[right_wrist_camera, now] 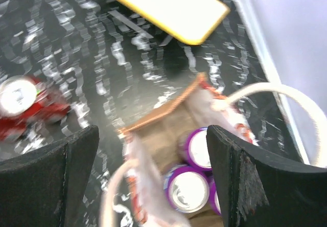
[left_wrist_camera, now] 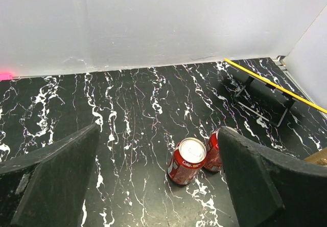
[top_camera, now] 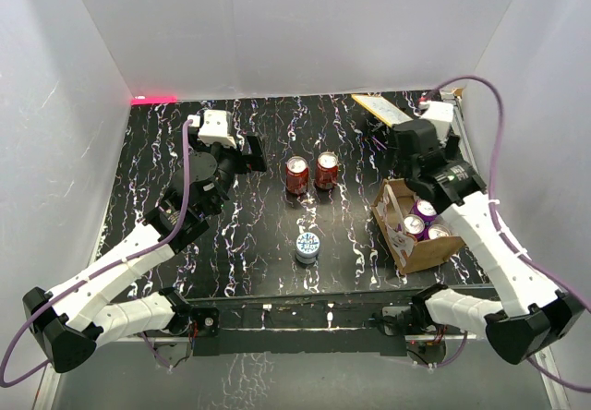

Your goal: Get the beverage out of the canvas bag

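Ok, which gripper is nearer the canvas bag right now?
Right. The right gripper hangs open just above the canvas bag, at its far end, over the purple cans. The left gripper sits across the table, with the red cans between it and the bag.

The left arm [top_camera: 120, 276] stretches from the table's near-left corner toward its middle, the left fingers [left_wrist_camera: 56, 181] spread wide, while the right arm [top_camera: 503, 248] rises along the right edge, wrist tipped downward, the right fingers [right_wrist_camera: 250, 181] likewise parted.
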### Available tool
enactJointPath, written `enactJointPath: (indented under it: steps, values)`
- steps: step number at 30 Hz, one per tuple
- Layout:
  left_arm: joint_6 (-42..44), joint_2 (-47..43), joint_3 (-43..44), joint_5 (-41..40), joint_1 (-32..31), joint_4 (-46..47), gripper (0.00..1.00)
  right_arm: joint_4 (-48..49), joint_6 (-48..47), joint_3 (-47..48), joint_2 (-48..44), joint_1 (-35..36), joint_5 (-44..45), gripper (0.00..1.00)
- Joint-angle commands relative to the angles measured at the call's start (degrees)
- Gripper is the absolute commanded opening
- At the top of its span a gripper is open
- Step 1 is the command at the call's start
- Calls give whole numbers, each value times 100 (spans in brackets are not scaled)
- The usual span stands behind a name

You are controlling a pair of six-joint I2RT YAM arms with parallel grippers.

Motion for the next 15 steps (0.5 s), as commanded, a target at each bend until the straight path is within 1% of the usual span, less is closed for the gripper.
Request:
enactJointPath:
  steps: [1, 3, 6, 10, 15]
  values:
    - [-57, -18, 73, 19, -14, 56, 97, -40, 222, -315, -118, -1088, 257, 88]
    - [-62, -2, 81, 23, -14, 50, 97, 84, 176, -504, -146, -1550, -162, 87]
    - [-63, 10, 81, 32, -14, 41, 97, 113, 375, -791, -136, -1946, -525, 86]
    - [-64, 14, 81, 18, -14, 41, 97, 210, 702, -1211, -199, -2157, -648, 83]
    - [-62, -3, 90, 15, -14, 33, 97, 288, 1115, -1531, -310, -2204, -755, 80]
